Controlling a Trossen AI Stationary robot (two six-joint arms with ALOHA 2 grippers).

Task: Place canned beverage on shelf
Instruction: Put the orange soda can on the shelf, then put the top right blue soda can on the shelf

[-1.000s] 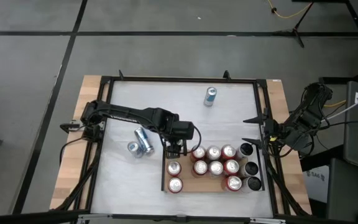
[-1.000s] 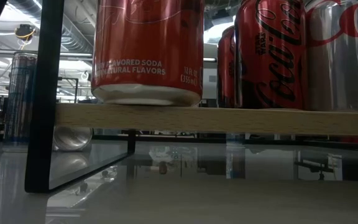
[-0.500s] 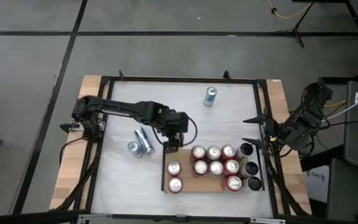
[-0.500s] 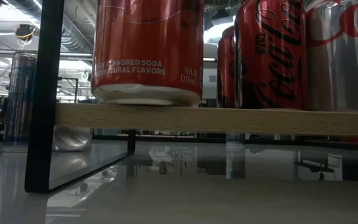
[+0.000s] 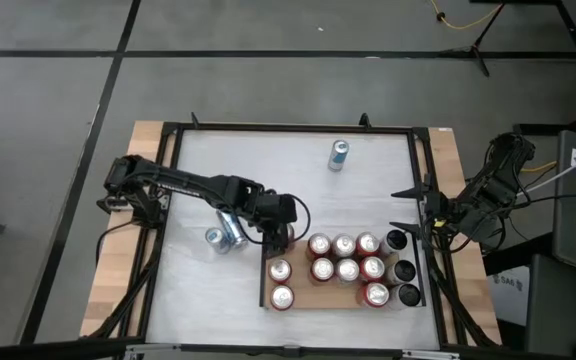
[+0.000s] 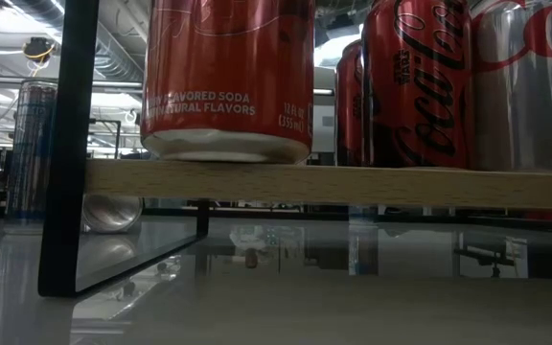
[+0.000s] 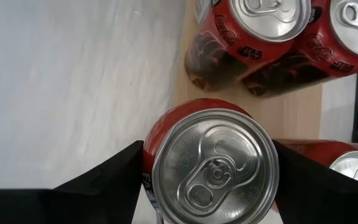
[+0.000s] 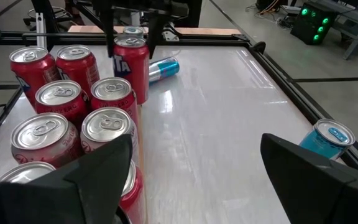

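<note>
My left gripper (image 5: 276,230) is shut on a red can (image 5: 280,237) at the far left corner of the wooden shelf (image 5: 316,297). In the left wrist view the can's silver top (image 7: 211,167) fills the space between my two fingers. The right wrist view shows the can (image 8: 131,68) upright below the gripper. Several red, silver and black cans (image 5: 346,258) stand on the shelf. My right gripper (image 5: 408,210) is open and empty at the table's right edge. My left gripper pinches the red can's side wall (image 7: 150,142) just below its top rim, one finger (image 8: 112,34) on each side. The fingers come from above, pointing down. The can is upright. I cannot tell whether its bottom rests on anything.
One blue-and-silver can stands and one lies on the white tabletop just left of my left gripper. Another blue can (image 5: 339,154) stands upright near the far edge. A black frame (image 5: 268,130) borders the tabletop. The shelf's black rail (image 6: 65,144) stands at its left end.
My left gripper has turned a little, staying at the shelf's far left corner. The arm behind it has drawn back to the left. The cans on the shelf have kept still.
</note>
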